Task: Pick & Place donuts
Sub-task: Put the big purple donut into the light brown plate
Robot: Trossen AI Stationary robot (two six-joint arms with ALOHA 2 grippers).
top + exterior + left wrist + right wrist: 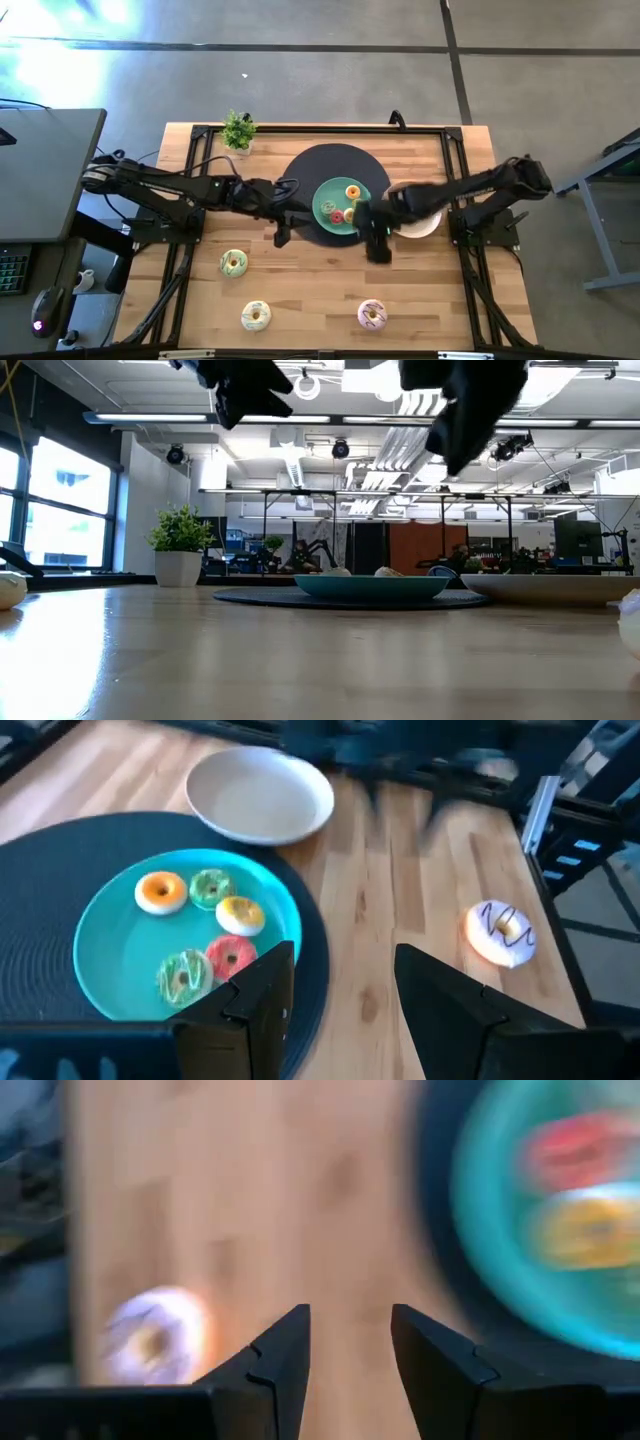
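Donuts (200, 925) sit five on the teal plate (325, 195); three more lie on the table (300, 300) nearer the front; right gripper (348, 1342), fingers apart and empty, should likely centre over the pink-iced donut (372, 314) before descending; left gripper (340, 985) waits open beside the plate.

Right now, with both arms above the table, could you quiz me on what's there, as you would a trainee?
1. How many donuts lie on the teal plate?
2. True or false: the cream bowl holds a donut.
3. Which is nearer the pink donut on the bare wood: A, left gripper, or B, right gripper?

Key: 1. five; 2. false, it holds nothing; 3. B. Both grippers' fingers are open and hold nothing.
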